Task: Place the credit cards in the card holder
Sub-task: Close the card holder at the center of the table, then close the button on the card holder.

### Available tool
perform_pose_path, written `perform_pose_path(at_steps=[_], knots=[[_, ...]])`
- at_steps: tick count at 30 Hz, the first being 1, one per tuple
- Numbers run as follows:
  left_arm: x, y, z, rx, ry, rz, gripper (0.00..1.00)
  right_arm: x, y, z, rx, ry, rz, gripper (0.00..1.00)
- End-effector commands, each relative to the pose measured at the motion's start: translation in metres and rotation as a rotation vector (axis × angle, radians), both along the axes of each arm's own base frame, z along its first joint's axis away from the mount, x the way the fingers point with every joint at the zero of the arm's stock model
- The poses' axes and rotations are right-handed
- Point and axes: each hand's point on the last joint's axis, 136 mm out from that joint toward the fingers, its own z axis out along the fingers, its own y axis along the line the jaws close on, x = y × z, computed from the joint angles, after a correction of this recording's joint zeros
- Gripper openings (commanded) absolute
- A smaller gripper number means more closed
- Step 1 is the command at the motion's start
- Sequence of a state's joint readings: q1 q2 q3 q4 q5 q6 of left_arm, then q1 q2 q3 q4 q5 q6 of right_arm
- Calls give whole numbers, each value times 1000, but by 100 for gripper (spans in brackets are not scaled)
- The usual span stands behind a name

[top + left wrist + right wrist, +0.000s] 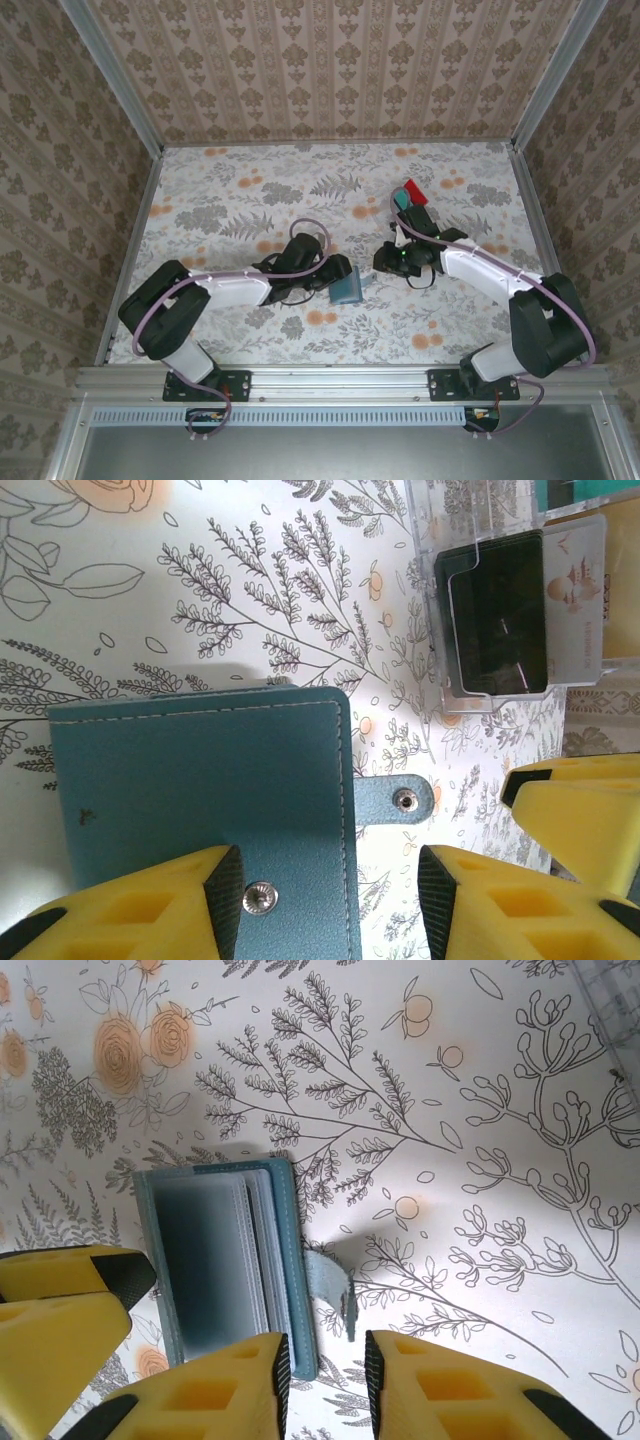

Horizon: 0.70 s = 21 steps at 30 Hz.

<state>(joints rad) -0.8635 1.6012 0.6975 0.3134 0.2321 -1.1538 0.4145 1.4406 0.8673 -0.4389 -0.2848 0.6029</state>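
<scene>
On the floral surface, left of centre, we see the left end effector released. Its jaws stand wide, one yellow finger over the cover of the card holder, the other above bare surface beyond the snap strap. The card holder sits partly open near the middle, between both end effectors, and from the right wrist we see its grey inner pockets. Just right of it, the right end effector hovers, jaws narrowly parted, nothing between them. Farther right and back stands a clear rack holding credit cards, red and teal, plus a dark card.
</scene>
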Motion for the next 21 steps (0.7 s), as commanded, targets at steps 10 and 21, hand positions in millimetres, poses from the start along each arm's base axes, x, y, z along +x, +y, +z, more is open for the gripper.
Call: perform_pose_path(at_steps=[10, 21], knots=[[-6, -7, -23, 13, 48, -8, 51, -13, 13, -23, 30, 114, 92, 32], [-9, -4, -27, 36, 53, -17, 48, -8, 11, -32, 0, 115, 91, 26]])
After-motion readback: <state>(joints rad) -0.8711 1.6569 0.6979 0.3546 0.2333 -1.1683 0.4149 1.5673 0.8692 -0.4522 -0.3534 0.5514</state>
